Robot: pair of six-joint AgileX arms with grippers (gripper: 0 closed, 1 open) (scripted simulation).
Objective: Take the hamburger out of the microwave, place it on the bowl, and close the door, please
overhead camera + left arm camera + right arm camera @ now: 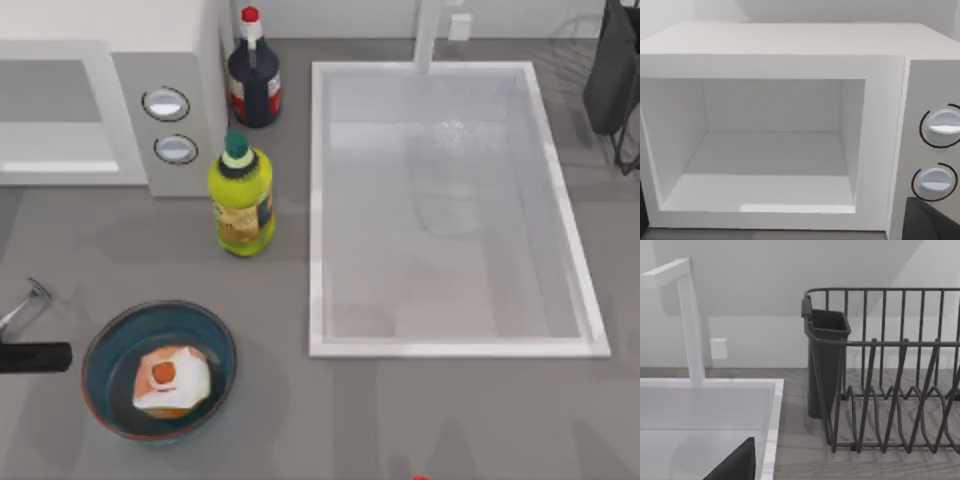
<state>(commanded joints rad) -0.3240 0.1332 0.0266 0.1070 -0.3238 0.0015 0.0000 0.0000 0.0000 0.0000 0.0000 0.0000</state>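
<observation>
One hamburger (171, 382) lies inside the one bowl (106, 348), well in front of the microwave (190, 90), whose cavity stands shut and bare. Two knobs (166, 103) sit on its panel, and two bottles (241, 195) stand just beside it. The left arm (30, 356) reaches in beside the bowl; its claw's state I cannot tell.

Counted: one microwave (110, 110), two knobs on it; two bottles beside microwave; one bowl (105, 345) before microwave, one hamburger (172, 380) inside; one sink (455, 345); one dish rack (890, 375).
</observation>
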